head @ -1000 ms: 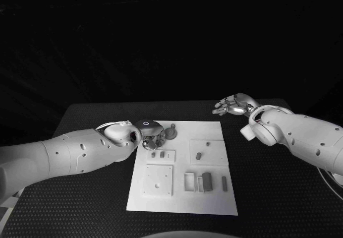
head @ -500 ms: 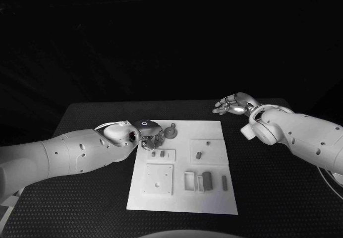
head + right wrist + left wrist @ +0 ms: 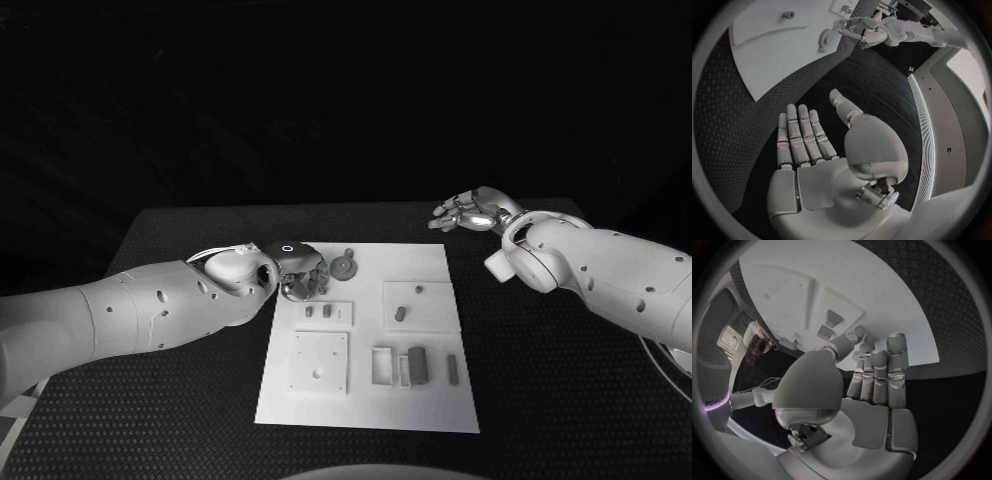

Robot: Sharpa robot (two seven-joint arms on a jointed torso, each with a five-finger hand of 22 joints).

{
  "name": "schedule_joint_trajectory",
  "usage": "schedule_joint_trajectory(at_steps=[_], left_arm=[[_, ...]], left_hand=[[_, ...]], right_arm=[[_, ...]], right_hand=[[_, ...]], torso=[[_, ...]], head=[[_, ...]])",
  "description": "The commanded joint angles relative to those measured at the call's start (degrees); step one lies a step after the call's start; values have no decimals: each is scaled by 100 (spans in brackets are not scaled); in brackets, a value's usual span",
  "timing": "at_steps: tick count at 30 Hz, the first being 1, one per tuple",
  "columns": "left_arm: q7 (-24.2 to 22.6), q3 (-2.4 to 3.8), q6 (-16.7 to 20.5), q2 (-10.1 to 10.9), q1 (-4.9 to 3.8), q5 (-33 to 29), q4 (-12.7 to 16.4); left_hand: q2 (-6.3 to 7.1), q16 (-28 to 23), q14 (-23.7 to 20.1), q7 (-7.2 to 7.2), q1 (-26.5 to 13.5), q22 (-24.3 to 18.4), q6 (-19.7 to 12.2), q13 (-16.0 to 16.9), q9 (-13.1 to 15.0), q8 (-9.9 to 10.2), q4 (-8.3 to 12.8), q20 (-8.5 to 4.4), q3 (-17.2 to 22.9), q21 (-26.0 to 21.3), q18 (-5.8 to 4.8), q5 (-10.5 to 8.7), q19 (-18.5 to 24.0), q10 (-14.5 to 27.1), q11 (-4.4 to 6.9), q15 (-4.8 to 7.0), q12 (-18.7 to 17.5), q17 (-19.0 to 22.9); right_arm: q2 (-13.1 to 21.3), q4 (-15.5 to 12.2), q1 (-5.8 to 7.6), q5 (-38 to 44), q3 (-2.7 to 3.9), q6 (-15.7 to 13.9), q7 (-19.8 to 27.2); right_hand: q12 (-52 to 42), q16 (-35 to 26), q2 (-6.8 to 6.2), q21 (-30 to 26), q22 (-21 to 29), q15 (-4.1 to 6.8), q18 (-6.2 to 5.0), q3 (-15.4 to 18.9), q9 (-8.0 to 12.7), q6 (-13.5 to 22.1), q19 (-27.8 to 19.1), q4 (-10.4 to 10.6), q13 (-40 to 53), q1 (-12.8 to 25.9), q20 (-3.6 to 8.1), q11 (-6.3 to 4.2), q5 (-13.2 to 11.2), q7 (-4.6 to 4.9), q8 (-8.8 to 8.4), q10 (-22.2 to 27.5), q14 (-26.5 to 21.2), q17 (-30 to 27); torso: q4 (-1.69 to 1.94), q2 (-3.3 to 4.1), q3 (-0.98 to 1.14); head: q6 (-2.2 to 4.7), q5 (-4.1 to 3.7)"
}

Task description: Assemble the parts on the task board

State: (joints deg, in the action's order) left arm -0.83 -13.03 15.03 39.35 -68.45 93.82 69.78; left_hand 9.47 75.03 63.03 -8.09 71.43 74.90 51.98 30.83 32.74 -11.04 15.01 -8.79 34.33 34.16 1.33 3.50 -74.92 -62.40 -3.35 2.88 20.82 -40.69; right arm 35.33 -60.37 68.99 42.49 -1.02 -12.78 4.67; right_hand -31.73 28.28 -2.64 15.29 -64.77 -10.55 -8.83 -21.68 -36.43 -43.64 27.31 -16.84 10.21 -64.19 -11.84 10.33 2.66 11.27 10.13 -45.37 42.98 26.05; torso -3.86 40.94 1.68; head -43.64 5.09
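The white task board [image 3: 368,400] lies in the middle of the black table. A round grey part [image 3: 343,266] with a short stem lies on the board's far left corner, also seen as the round grey part [image 3: 825,37] in the right wrist view. My left hand [image 3: 302,277] rests just beside it, fingers straight and close together, holding nothing; the left hand [image 3: 873,375] shows an empty palm over the board [image 3: 848,275]. My right hand [image 3: 470,210] hangs open past the board's far right corner, its palm [image 3: 811,150] bare.
Small grey pieces [image 3: 327,311] stand in a small plate, two more [image 3: 400,314] on a square plate. A dark block [image 3: 417,365], a thin bar [image 3: 451,371] and an open frame [image 3: 382,366] sit near the board's front. A square plate [image 3: 319,362] lies front left.
My left hand has drawn back a little from the round grey part, which still lies free on the board. The right arm has stayed in place.
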Motion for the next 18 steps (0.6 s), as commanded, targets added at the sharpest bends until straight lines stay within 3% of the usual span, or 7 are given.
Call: schedule_joint_trajectory(at_steps=[1,10,15,16,18], left_arm=[[-18,2,167,0,2,-25,-7],[0,4,269,13,2,-40,-36],[58,38,434,155,0,-320,-22],[72,66,473,200,-2,-420,-21],[67,231,492,239,-2,-633,-44]], left_hand=[[56,23,-23,-16,8,117,-31,8,-4,17,-23,3,15,6,691,-14,28,60,8,23,44,11],[80,24,-19,-15,16,115,-111,4,-17,36,-34,8,31,4,694,-15,24,97,4,19,94,24],[83,-29,-64,-27,13,96,-58,-5,1,-18,-70,24,68,-45,683,-13,82,126,-1,9,138,59],[70,-114,-148,-28,3,67,9,-24,21,-68,-91,51,99,-121,661,-11,178,195,-28,-15,128,101],[46,-224,-225,-52,-3,20,147,-65,66,-166,-124,84,141,-226,640,-10,271,321,-73,-59,104,161]], right_arm=[[-3,8,0,-11,2,42,38],[-12,14,-1,-11,2,41,38],[-1,13,-1,174,2,-8,-44],[8,16,-1,415,2,-28,-63],[16,27,-1,765,2,-5,-69]], right_hand=[[27,-29,11,-20,-10,-15,101,21,9,52,-43,6,-7,52,5,16,7,140,34,-20,-4,9],[26,-31,10,-21,-13,-15,100,19,10,53,-44,5,-12,47,5,16,7,140,35,-20,-4,11],[21,-32,19,-23,-20,-12,94,-1,11,52,-42,1,-23,3,8,14,7,137,38,-24,3,18],[19,-29,42,-22,-24,-8,89,-24,10,49,-37,-3,-26,-37,12,12,7,134,41,-26,10,22],[10,-14,111,-14,-32,5,76,-86,7,30,-14,-5,-33,-137,19,6,8,124,55,-37,43,35]], torso=[[0,1,-1],[0,2,-1],[1,-4,-1],[1,-4,1],[2,-6,3]], head=[[9,-7],[14,-10],[24,-22],[25,-24],[42,-37]])
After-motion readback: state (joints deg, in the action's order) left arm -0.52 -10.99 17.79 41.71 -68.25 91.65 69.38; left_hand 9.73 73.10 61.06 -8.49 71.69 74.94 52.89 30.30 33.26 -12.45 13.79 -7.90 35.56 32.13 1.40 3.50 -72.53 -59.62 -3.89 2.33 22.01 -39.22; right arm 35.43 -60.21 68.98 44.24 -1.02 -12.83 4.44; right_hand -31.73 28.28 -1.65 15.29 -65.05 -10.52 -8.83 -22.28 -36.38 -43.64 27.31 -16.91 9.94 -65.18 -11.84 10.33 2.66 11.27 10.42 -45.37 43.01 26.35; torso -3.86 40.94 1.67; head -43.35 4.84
